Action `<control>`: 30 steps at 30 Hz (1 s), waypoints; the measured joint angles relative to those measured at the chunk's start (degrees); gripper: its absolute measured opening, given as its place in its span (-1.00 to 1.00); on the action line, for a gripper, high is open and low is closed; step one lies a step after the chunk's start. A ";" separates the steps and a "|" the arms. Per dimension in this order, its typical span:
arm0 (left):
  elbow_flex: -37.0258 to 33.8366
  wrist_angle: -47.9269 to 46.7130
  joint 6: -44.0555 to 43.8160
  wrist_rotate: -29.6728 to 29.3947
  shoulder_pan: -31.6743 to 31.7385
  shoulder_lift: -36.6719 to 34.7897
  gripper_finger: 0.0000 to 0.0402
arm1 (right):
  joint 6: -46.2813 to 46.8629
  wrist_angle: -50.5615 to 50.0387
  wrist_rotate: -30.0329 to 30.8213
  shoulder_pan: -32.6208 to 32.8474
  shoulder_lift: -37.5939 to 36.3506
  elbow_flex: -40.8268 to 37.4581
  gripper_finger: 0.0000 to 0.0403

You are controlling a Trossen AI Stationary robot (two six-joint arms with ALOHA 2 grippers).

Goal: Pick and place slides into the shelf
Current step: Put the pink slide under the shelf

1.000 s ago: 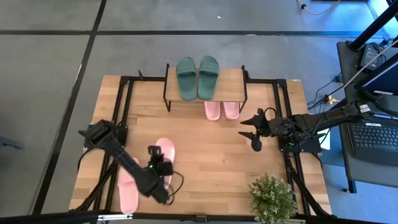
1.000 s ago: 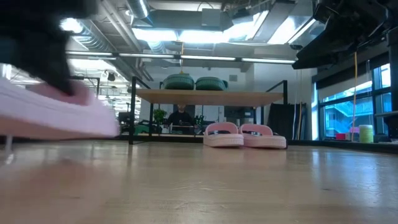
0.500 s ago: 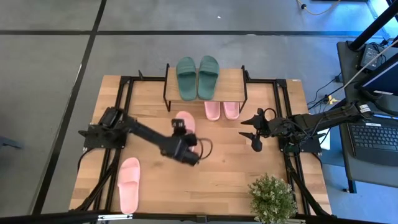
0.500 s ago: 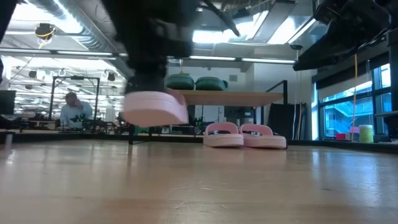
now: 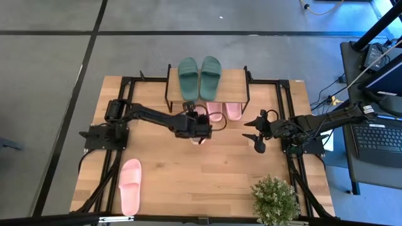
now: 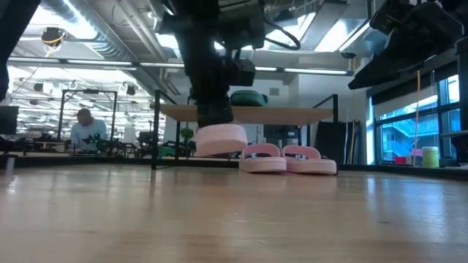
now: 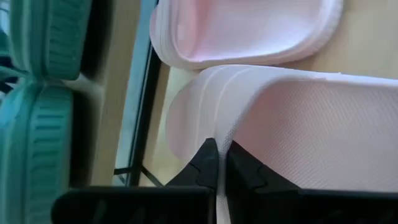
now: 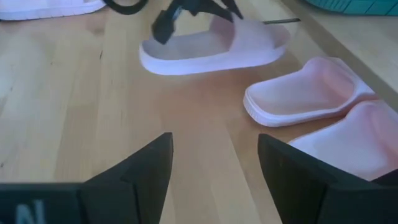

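Note:
My left gripper is shut on a light pink slide, just in front of the shelf, left of the pink pair standing under it on the table. The right wrist view shows the held slide from the side. A dark green pair lies on the shelf's plank top. Another pink slide lies flat on the table's near left part. My right gripper hangs open over the table's right side, touching nothing. My left gripper pinches the wide strap's edge of the pink slide between its two fingers, coming from above and pointing down. The slide hangs roughly level below the fingers, lifted clear of the table.
A potted plant stands at the table's near right corner. The shelf's thin black legs frame the slot under the plank. Bare wood lies across the table's middle. A person sits in the room beyond the table.
My left gripper has carried the pink slide, lifted, from the near left part of the table toward the far edge and rightward, up to the shelf's front beside the pink pair. The slide on the near left has stayed where it was.

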 joint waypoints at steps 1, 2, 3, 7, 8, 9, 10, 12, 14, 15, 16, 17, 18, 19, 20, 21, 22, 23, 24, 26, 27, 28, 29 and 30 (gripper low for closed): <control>0.00 0.69 0.51 0.86 0.80 0.00 -0.99 | 0.00 -0.02 0.00 0.00 0.00 0.00 0.17; -0.02 1.24 0.85 1.70 1.52 0.00 -0.99 | -0.02 0.00 0.00 0.00 0.00 0.00 0.17; -0.34 2.18 1.34 2.26 2.19 0.00 -0.99 | -0.02 0.00 0.00 0.00 0.00 0.00 0.17; -3.17 6.50 2.88 3.64 4.45 -0.02 -0.99 | -0.04 -0.16 0.00 0.00 0.00 0.00 0.17; -3.91 7.55 3.04 4.07 4.97 -0.02 -0.99 | -0.02 -0.27 0.00 0.00 0.00 0.00 0.17; -4.77 8.71 3.17 4.18 5.37 -0.02 -0.99 | -0.02 -0.35 0.00 0.02 0.00 0.00 0.17; -5.66 9.87 3.20 4.18 5.70 -0.02 -0.99 | -0.04 -0.37 0.00 0.00 0.00 0.00 0.17; -7.06 12.21 4.09 3.91 6.13 -0.02 -0.99 | -0.06 -0.37 0.00 0.00 0.00 0.00 0.17; -7.81 14.54 5.61 3.74 6.40 -0.02 -0.99 | -0.09 -0.36 0.00 0.00 0.00 0.00 0.17; -8.05 15.90 6.27 3.75 6.55 -0.02 -0.99 | -0.10 -0.37 -0.01 0.00 0.00 0.00 0.17; -8.26 17.35 6.92 3.80 6.67 -0.04 -0.99 | -0.14 -0.36 -0.02 0.01 0.00 0.00 0.17; -8.56 18.81 7.67 3.85 6.87 -0.07 -0.99 | -0.15 -0.37 0.00 0.02 0.00 0.00 0.17; -8.79 19.95 8.51 4.02 7.06 -0.07 -0.99 | -0.13 -0.36 0.00 0.01 0.00 0.00 0.17; -8.92 20.86 9.02 4.30 7.25 -0.07 -0.99 | -0.15 -0.37 0.00 0.00 0.00 0.00 0.17; -8.96 21.42 9.18 4.42 7.34 -0.07 -0.99 | -0.13 -0.35 0.00 0.00 0.00 0.00 0.17; -8.96 21.86 9.22 4.56 7.38 -0.07 -0.99 | -0.13 -0.37 0.00 0.01 0.00 0.00 0.17; -8.96 22.05 9.25 4.70 7.39 -0.07 -0.99 | -0.13 -0.36 0.00 0.01 0.00 0.00 0.17; -8.96 22.04 9.31 4.78 7.42 -0.07 -0.99 | -0.13 -0.35 0.00 0.00 0.00 0.00 0.17; -8.96 22.03 9.20 4.86 7.42 -0.07 -0.99 | -0.13 -0.35 0.00 0.01 0.00 0.00 0.17; -8.96 22.06 9.16 5.18 7.42 -0.07 -0.99 | -0.13 -0.36 0.00 0.02 0.00 0.00 0.17; -8.96 22.18 9.17 5.44 7.42 -0.07 -0.99 | -0.13 -0.35 0.00 0.01 0.00 0.00 0.17; -8.96 22.43 9.16 5.64 7.42 -0.07 -0.99 | -0.15 -0.35 0.00 0.00 0.00 0.00 0.17; -8.96 22.82 9.14 5.77 7.42 -0.07 -0.99 | -0.13 -0.35 0.00 0.02 0.00 0.00 0.17; -8.96 23.11 9.16 5.77 7.42 -0.07 -0.99 | -0.15 -0.35 0.00 0.00 0.00 0.00 0.17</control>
